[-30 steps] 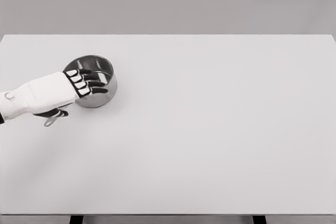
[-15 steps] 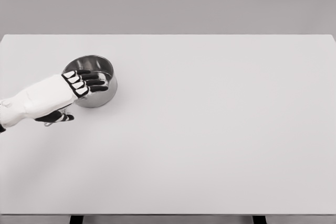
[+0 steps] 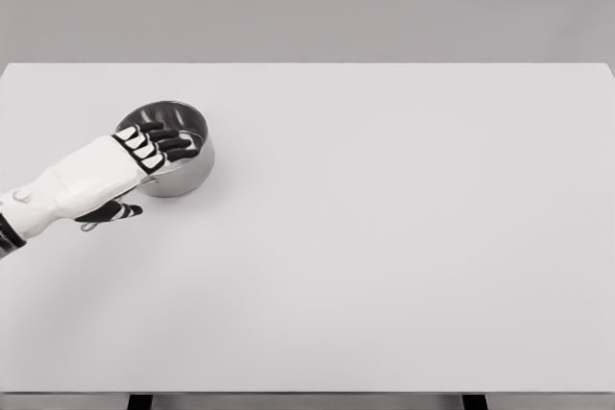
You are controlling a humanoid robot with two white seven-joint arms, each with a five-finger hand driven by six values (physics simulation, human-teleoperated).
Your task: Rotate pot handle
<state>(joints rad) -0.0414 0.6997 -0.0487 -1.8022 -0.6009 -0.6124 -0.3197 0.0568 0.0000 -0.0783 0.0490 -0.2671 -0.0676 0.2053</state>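
The table (image 3: 384,237) is the biggest thing before me: a wide, flat, matte white slab with a straight far edge against a plain grey wall (image 3: 307,2). On its left part, toward the far side, sits the pot (image 3: 183,172), a small round steel pan with a shiny, curved wall and a dark, reflective hollow. My left hand (image 3: 125,170) comes in from the lower left on a smooth white arm and lies over the pot's near-left rim. My four fingers (image 3: 165,146), black at the joints with white plates on the knuckles, are bent over the rim and dip into the hollow; whether they press on the metal I cannot tell. My thumb (image 3: 113,211) curls below the palm, outside the pot. The handle (image 3: 89,227) is mostly hidden under my hand; only a thin grey metal tip shows just beside the thumb, pointing toward me and to the left.
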